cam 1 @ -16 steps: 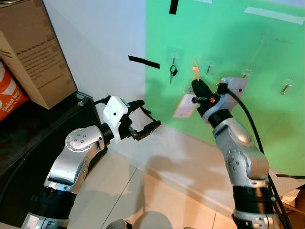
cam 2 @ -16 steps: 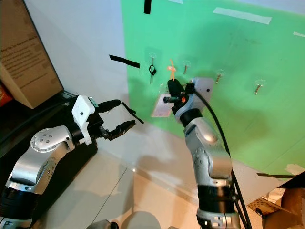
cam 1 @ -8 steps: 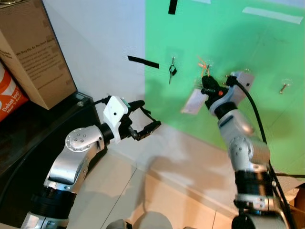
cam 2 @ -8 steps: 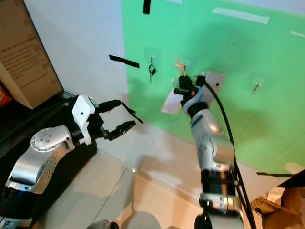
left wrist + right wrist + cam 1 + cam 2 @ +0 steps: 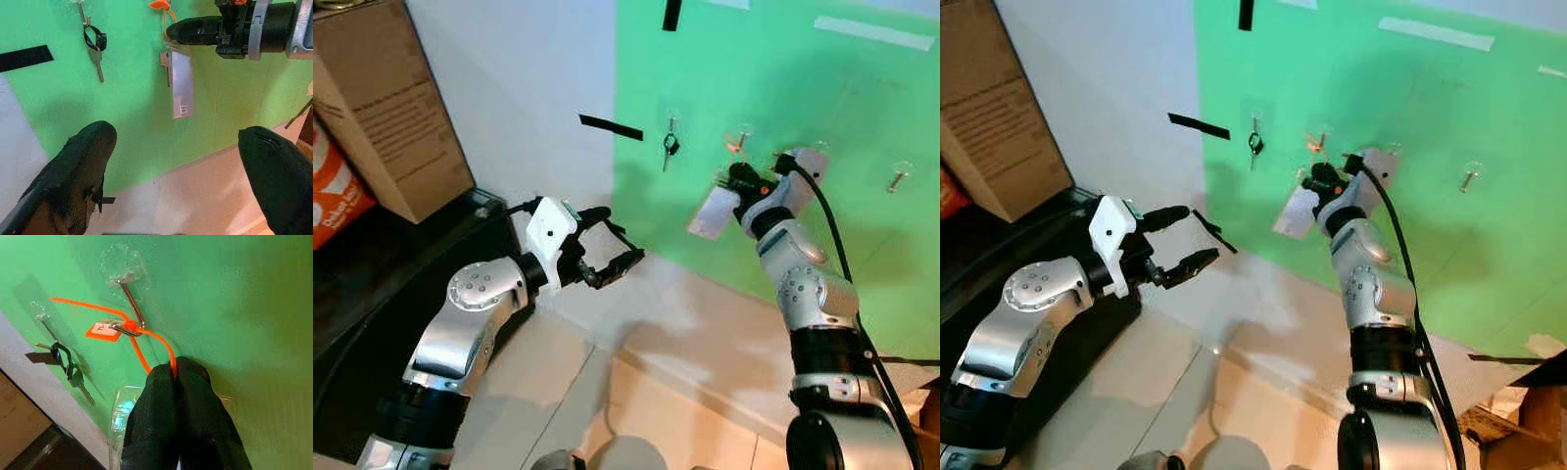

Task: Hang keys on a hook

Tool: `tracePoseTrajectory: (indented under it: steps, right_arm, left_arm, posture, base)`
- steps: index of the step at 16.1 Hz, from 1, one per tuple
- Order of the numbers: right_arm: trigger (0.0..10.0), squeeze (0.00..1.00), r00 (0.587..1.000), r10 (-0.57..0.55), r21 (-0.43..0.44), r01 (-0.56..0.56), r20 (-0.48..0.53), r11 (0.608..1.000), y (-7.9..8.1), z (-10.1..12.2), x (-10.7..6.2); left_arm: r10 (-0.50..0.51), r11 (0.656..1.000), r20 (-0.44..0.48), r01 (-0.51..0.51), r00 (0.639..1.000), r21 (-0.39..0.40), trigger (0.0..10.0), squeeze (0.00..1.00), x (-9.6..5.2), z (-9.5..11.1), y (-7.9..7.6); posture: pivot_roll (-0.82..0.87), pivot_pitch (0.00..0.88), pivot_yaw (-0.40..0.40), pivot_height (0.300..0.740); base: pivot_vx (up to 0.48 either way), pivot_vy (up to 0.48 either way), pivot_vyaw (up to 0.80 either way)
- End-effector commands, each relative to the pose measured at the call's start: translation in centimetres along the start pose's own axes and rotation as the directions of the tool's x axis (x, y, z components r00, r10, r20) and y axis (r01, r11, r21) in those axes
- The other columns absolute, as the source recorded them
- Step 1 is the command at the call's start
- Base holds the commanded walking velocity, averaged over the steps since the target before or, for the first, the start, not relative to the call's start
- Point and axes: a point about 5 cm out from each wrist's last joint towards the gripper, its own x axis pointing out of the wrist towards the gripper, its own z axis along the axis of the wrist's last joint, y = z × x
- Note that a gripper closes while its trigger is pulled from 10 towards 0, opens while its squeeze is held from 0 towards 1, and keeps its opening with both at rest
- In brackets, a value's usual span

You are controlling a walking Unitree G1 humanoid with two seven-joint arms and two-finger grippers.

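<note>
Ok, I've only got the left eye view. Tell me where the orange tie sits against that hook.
Observer: In the right wrist view the orange tie crosses the bend of the metal hook. I cannot tell whether it is over the tip.
Operator: Check the right gripper's hold.
Observer: The right gripper is shut on the orange tie, close to the hook.
Operator: Now the left gripper.
Observer: The left gripper is open and apart from the wall. Its view shows the clear tag hanging by the right gripper's fingers.
</note>
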Motion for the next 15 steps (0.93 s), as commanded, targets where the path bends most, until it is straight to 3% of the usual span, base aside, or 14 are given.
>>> tracePoseTrajectory:
  steps: [1,11,12,13,15]
  right_arm:
    - [10.0,0.0,0.997,-0.073,0.021,0.073,0.012,0.997,-1.5,0.2,-0.2]
    - [10.0,0.0,0.999,-0.037,-0.023,0.037,-0.015,0.999,-0.9,-0.8,-0.2]
    - [10.0,0.65,0.999,-0.039,-0.044,0.039,-0.004,0.998,-0.9,-0.7,-0.2]
    - [10.0,1.0,1.0,-0.002,-0.017,0.003,0.016,1.0,-0.6,-0.5,-0.2]
    - [10.0,1.0,0.999,0.002,-0.036,0.0,0.049,0.999,-0.6,-0.3,-0.3]
  left_arm:
    - [-0.005,1.0,0.0,0.005,1.0,0.023,10.0,0.0,0.0,0.5,0.1]
    - [-0.003,0.999,0.006,0.003,1.0,0.035,10.0,0.0,0.3,0.6,0.2]
    - [-0.001,0.999,0.007,0.001,1.0,0.036,10.0,0.0,0.3,0.6,0.3]
    - [0.0,0.999,0.009,-0.001,1.0,0.037,10.0,0.0,0.3,0.7,0.3]
    - [0.002,0.999,0.011,-0.002,1.0,0.037,10.0,0.0,0.3,0.7,0.3]
  posture:
    - [-0.05,0.0,0.008,0.74]
    - [-0.06,0.0,0.017,0.74]
    - [-0.05,0.0,0.012,0.74]
    - [-0.05,0.0,0.012,0.74]
    - [-0.05,0.0,0.01,0.74]
  base:
    - [0.0,0.0,0.0]
    - [0.0,0.0,0.0]
    - [0.0,0.0,0.0]
    - [0.0,0.0,0.0]
    - [0.0,0.0,0.0]
